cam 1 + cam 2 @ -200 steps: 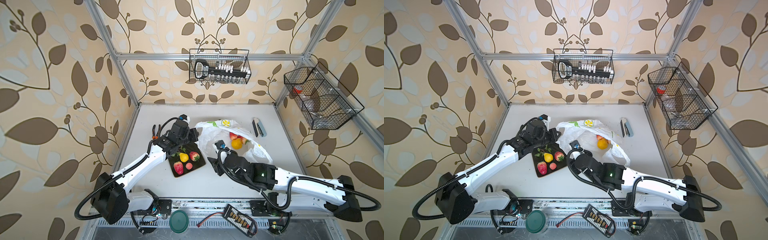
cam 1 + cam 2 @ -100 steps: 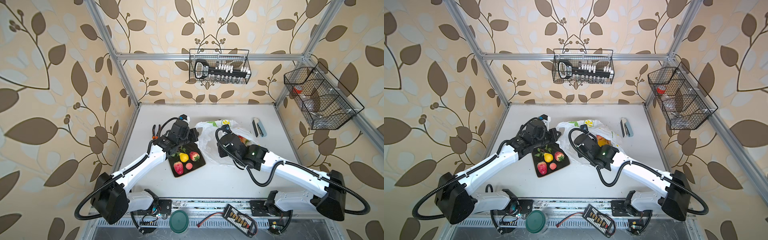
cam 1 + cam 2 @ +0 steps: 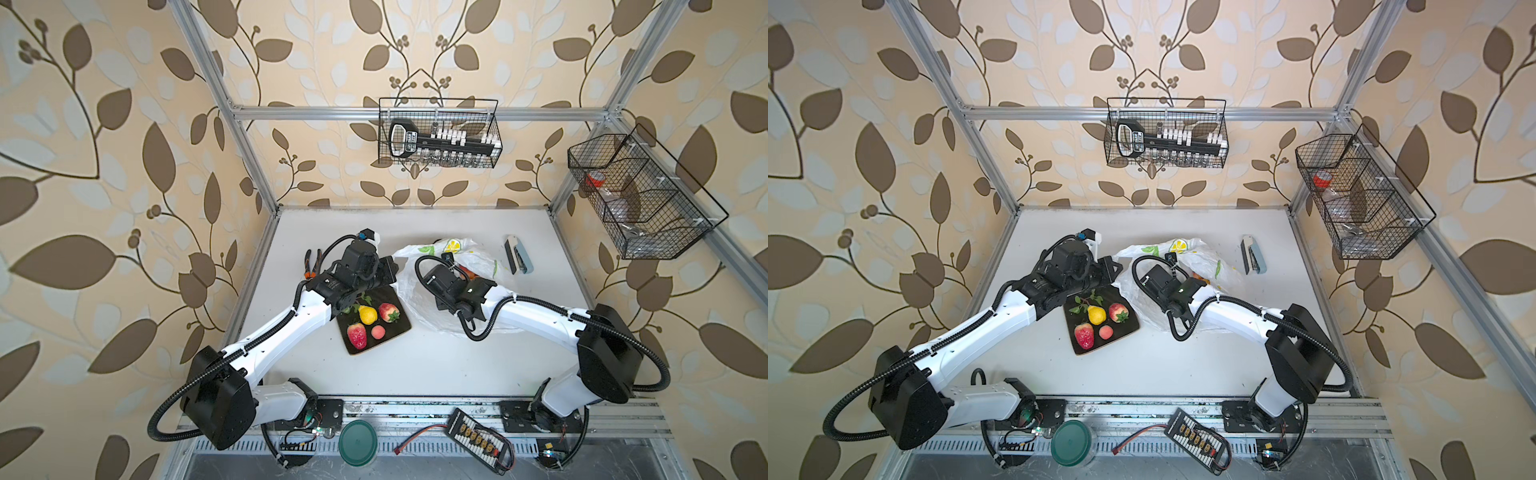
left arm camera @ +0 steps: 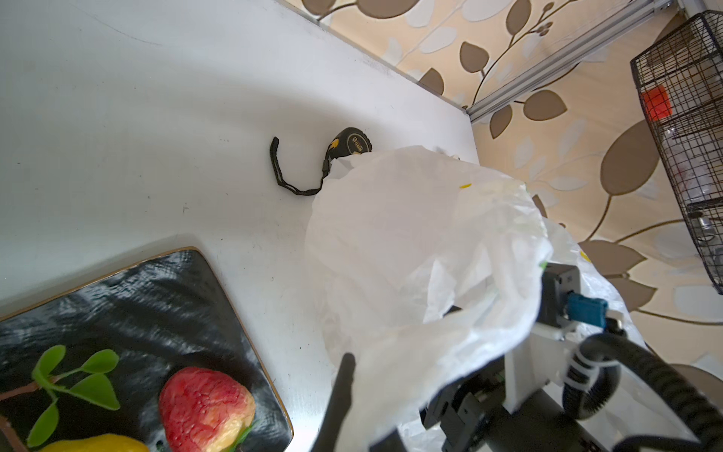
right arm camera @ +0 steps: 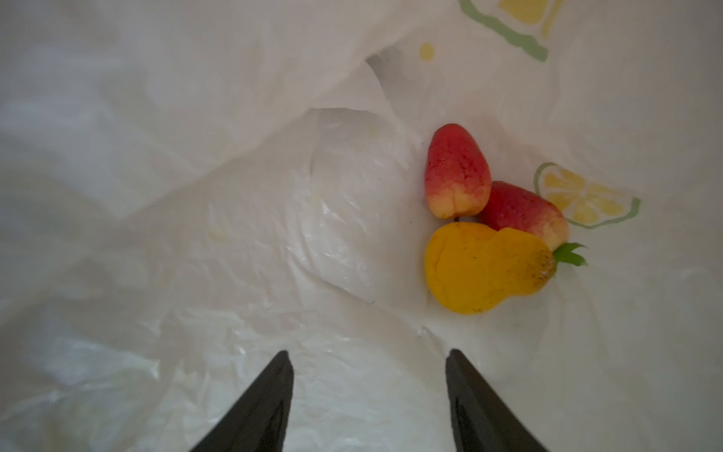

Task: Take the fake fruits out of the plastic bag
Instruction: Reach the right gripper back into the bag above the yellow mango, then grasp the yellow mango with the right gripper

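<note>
Currently: white tabletop (image 3: 415,370) inside an aluminium frame (image 3: 415,113); walls papered beige with brown leaf vines. Back wire basket (image 3: 439,133) hangs from the rear rail, and a side wire basket (image 3: 640,195) hangs on the right wall. On the table are pliers (image 3: 311,268) near the left edge and a stapler (image 3: 517,259) to the right of the bag. A tape measure (image 4: 350,143) lies just behind the bag, seen from the left wrist only. Green lid (image 3: 358,442) and connector board (image 3: 478,440) sit at the front rail.

Black tray (image 3: 397,332), left of centre, carries four fake fruits: lemon-yellow pear (image 3: 368,314), round strawberry (image 3: 388,312), long strawberry (image 3: 357,336), pink peach (image 3: 377,332), plus a leafy sprig. Plastic bag (image 3: 415,299) lies crumpled just right of the tray, mouth toward the front. Inside, in the right wrist view: pointed strawberry (image 5: 455,172), leafed strawberry (image 5: 524,211) and orange-yellow pear (image 5: 481,270), touching in one cluster.

Left arm runs diagonally from the front-left base, wrist over the tray's rear corner. Left gripper (image 3: 395,268) is closed, pinching the bag's rim and holding it raised. One finger (image 4: 340,391) shows; film covers the other.

Right arm reaches from the front-right base, forearm angled leftward, wrist in the bag's mouth. Right gripper (image 5: 367,352) is inside the bag, fingers spread wide with nothing between them. The cluster lies ahead and off to one side, apart from both tips.
</note>
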